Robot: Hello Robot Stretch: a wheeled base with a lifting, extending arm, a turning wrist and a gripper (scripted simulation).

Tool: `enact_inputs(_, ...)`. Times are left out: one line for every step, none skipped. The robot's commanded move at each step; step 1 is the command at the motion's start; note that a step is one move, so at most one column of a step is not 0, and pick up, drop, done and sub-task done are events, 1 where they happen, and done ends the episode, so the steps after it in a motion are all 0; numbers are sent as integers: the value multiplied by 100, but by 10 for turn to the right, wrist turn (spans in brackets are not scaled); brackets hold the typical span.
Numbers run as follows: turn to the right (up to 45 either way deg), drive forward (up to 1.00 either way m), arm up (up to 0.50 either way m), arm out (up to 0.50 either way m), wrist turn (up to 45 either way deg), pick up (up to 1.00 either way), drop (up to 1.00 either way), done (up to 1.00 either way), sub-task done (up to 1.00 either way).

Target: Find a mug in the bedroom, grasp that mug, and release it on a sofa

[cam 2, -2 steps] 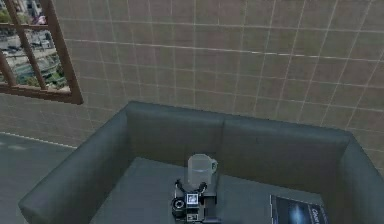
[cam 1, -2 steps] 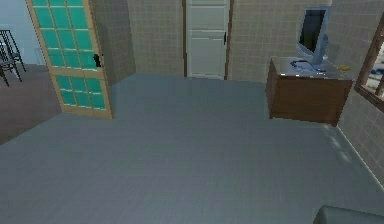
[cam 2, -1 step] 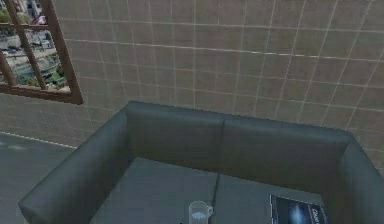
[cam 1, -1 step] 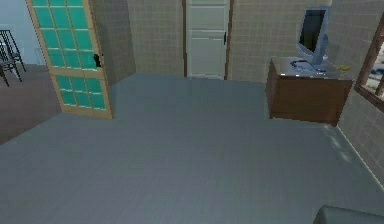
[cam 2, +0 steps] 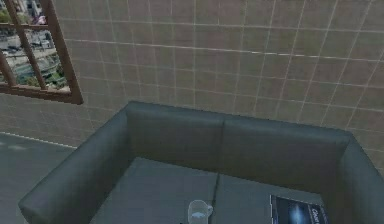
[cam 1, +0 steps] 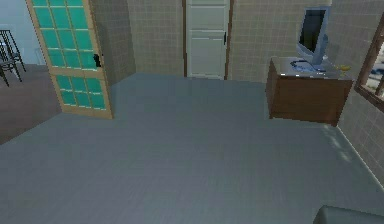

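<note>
Ahead, open floor [cam 1: 180,150] reaches the far door [cam 1: 207,40]; to the side, a clear mug [cam 2: 200,212] rests on the sofa [cam 2: 180,130]; the gripper's state I cannot tell.

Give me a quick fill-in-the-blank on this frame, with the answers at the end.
The clear cup-like thing rests on the sofa's ____. The teal-paned door stands ____. The monitor sits ____ the wooden cabinet. The white door is ____.
Missing words: seat; open; on; closed.
</note>
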Motion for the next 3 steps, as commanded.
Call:
enact_inputs(0,0,10,0,0,0,0,0,0)
enact_inputs(0,0,0,-8,0,0,0,0,0)
enact_inputs(0,0,0,0,0,0,0,100,0)
